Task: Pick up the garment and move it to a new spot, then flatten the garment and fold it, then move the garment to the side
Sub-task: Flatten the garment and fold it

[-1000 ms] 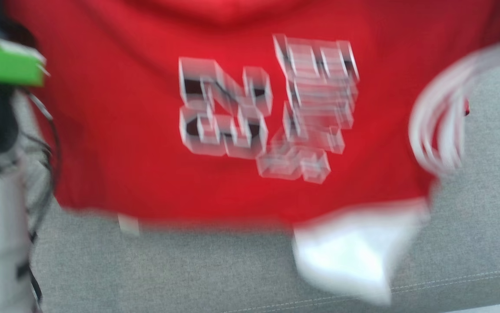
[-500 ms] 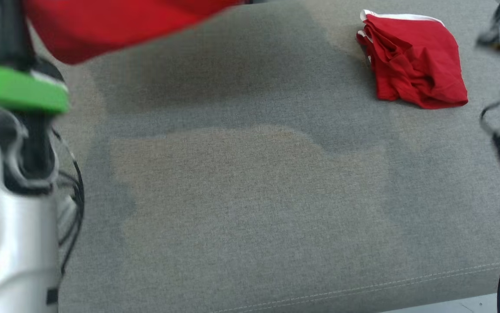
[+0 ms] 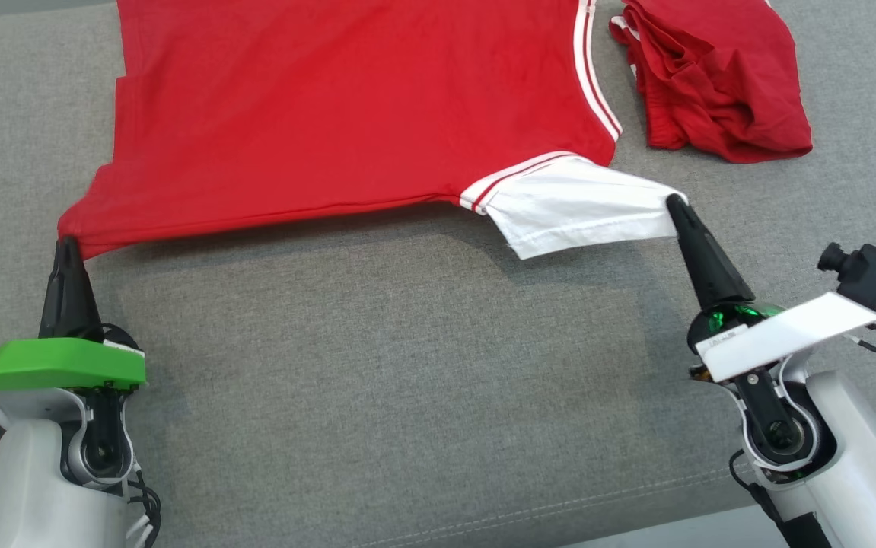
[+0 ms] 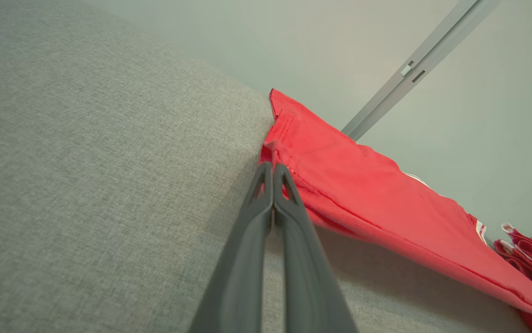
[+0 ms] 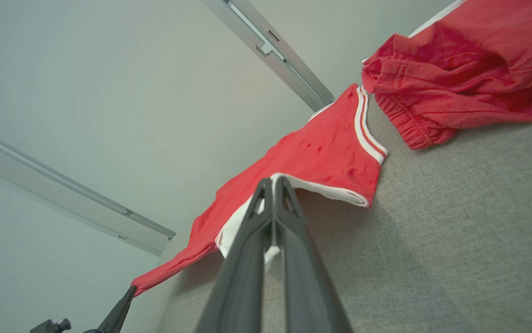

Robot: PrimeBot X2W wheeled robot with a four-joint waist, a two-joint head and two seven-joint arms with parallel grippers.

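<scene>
The garment (image 3: 346, 114) is a red shirt with white stripes and a white sleeve, spread over the far half of the grey cushion (image 3: 407, 365). My left gripper (image 3: 68, 245) is shut on its near left corner, which the left wrist view shows pinched at the fingertips (image 4: 273, 167). At the right, my right gripper (image 3: 676, 202) is shut on the tip of the white sleeve (image 3: 574, 209). The right wrist view shows that gripper (image 5: 273, 181) closed on the sleeve's white edge (image 5: 326, 190). The near hem is pulled taut and slightly lifted between the two grippers.
A second red piece of clothing (image 3: 715, 76) lies crumpled at the far right of the cushion, close to the shirt's striped side. A pale wall with metal rails (image 5: 270, 41) stands behind. The cushion's front seam (image 3: 635, 502) runs near my arms.
The head camera has stayed roughly still between frames. The shirt hung lifted in front of the camera, print side showing; now it lies spread on the cushion, held at its near left corner and the tip of the white sleeve.
</scene>
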